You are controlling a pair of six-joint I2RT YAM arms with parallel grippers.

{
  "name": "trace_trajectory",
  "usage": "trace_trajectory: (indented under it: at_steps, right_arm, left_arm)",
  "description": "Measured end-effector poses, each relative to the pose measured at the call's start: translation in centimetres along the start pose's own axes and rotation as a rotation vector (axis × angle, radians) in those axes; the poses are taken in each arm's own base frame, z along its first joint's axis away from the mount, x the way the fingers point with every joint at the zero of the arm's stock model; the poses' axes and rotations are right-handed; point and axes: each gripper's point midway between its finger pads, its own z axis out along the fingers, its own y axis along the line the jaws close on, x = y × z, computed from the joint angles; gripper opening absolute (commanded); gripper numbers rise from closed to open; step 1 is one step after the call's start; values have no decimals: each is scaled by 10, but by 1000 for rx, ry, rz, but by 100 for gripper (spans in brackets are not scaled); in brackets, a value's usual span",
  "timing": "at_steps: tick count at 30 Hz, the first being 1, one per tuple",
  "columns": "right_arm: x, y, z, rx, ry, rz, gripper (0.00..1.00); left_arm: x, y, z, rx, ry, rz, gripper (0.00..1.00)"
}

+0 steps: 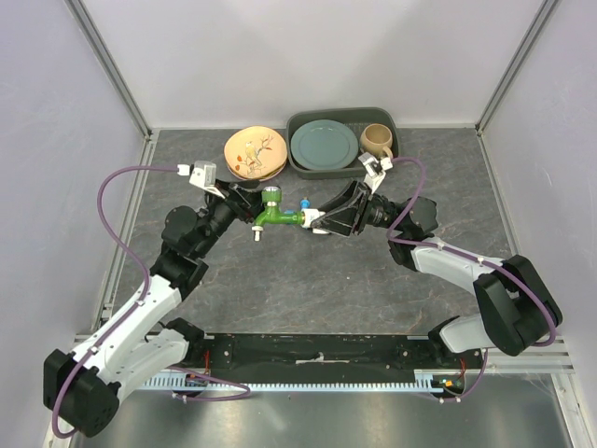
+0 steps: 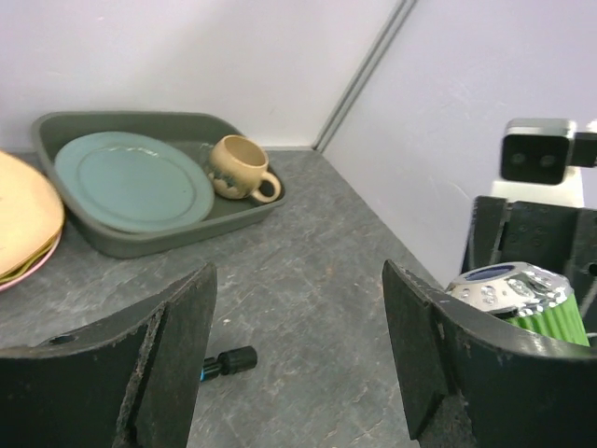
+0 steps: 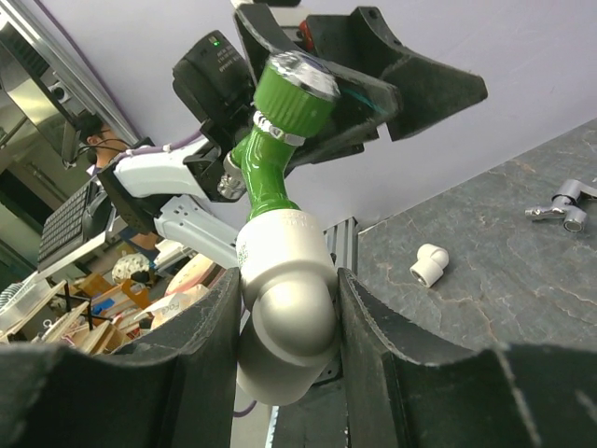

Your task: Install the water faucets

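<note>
The green faucet (image 1: 275,217) hangs in the air over the table's middle, its end set in a white elbow fitting (image 3: 284,280). My right gripper (image 1: 319,222) is shut on that elbow, which sits between its fingers in the right wrist view (image 3: 287,280), with the green faucet (image 3: 270,159) sticking up from it. My left gripper (image 1: 254,207) is open and empty. In the left wrist view (image 2: 298,271) the green faucet's knob (image 2: 522,289) lies outside its right finger. The blue faucet (image 1: 305,203) lies on the table below, its black end (image 2: 227,362) showing.
A grey tray (image 1: 392,121) at the back holds a teal plate (image 1: 325,145) and a tan mug (image 1: 376,140). Stacked orange plates (image 1: 255,152) stand left of it. A second white elbow (image 3: 429,264) and a grey metal piece (image 3: 564,207) lie on the table.
</note>
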Motion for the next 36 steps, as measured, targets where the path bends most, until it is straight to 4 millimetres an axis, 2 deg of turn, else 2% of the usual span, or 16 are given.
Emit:
trace_trajectory:
  at_steps: [13, 19, 25, 32, 36]
  right_arm:
    - [1, 11, 2, -61, 20, -105, 0]
    - [5, 15, 2, -83, 40, -133, 0]
    - [5, 14, 4, -82, 51, -162, 0]
    - [2, 18, 6, -70, 65, -217, 0]
    - [2, 18, 6, -65, 73, -236, 0]
  left_arm:
    - [-16, -42, 4, 202, 34, 5, 77]
    - [-10, -54, 2, 276, 95, 8, 77]
    - [5, -57, 1, 295, 186, -11, 81]
    - [3, -61, 0, 273, 263, -44, 82]
    - [5, -57, -1, 243, 281, -55, 82]
